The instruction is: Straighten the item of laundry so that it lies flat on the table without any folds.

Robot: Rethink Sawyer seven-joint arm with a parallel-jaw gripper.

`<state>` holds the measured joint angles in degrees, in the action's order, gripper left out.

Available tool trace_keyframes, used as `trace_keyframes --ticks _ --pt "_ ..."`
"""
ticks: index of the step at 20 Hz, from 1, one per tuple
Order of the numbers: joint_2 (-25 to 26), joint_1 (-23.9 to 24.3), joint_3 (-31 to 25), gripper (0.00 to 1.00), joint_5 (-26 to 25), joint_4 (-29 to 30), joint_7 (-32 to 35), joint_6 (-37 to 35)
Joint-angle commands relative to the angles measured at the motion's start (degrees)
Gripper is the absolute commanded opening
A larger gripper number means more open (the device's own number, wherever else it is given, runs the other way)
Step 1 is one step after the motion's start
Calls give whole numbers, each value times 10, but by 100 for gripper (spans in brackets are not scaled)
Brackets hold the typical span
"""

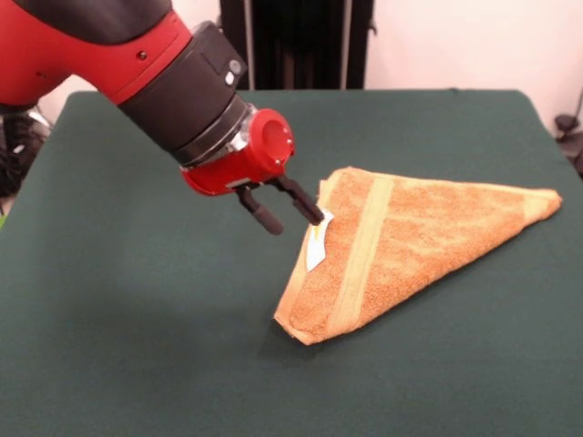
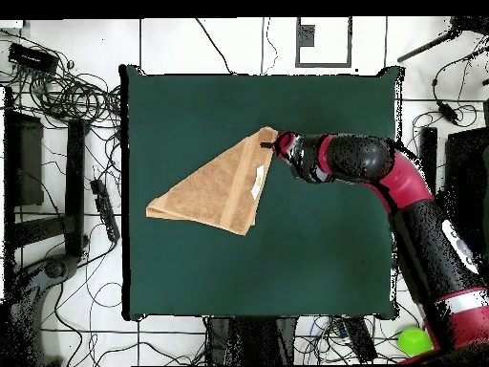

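The item of laundry (image 1: 410,237) is an orange-tan towel folded into a triangle right of the table's (image 1: 137,319) middle. A flat woven band runs across it, and a white label (image 1: 316,250) pokes out at its left edge. In the overhead view the towel (image 2: 215,186) lies left of centre on the green table (image 2: 315,258). My gripper (image 1: 294,221) hangs low at the towel's left edge, open, with one fingertip (image 1: 315,216) touching the cloth just above the label and the other off the towel. From overhead the gripper (image 2: 270,145) sits at the towel's upper corner.
The arm (image 2: 401,186) reaches in over the table's right side in the overhead view. Cables and black equipment (image 2: 57,143) lie on the floor left of the table. A green ball (image 2: 413,339) sits on the floor at the lower right.
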<state>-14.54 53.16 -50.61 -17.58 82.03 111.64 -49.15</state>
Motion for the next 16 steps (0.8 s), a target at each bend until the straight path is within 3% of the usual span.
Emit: trace_keyframes --ticks 1,16 --pt "21 -13 -26 100 -22 23 -132 12" --pt "66 -44 0 100 -84 -66 -160 3"
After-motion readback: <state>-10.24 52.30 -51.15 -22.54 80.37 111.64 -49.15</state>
